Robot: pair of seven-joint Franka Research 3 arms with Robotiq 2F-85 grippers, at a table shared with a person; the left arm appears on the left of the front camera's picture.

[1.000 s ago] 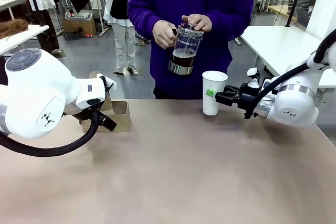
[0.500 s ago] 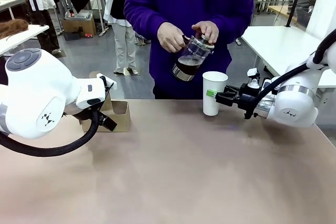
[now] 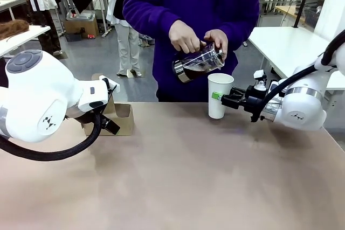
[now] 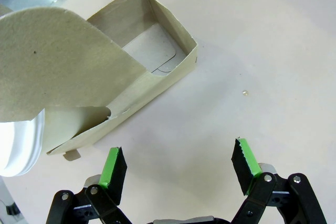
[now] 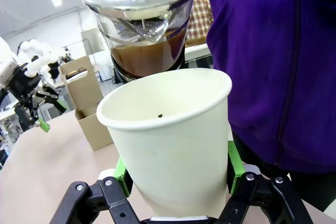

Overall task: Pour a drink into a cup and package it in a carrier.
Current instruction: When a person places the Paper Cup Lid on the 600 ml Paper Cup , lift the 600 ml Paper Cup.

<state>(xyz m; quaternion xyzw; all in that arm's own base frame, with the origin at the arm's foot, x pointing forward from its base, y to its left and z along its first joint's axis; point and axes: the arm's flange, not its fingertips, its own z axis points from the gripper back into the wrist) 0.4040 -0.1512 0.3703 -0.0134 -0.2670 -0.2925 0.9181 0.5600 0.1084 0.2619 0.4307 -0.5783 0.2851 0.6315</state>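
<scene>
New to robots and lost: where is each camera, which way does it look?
Front: on the robot's side, facing the person tilting the press pot; left arm, right arm show.
Left wrist: down past the open left gripper at the carrier.
Right wrist: along the right gripper, shut on the cup.
Front and right wrist share cup, press pot.

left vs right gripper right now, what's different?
Left gripper is open and empty; right gripper is shut on the cup. Left gripper points down at the table beside the carrier; right gripper reaches in level, at the cup's side. Both are black with green pads.
</scene>
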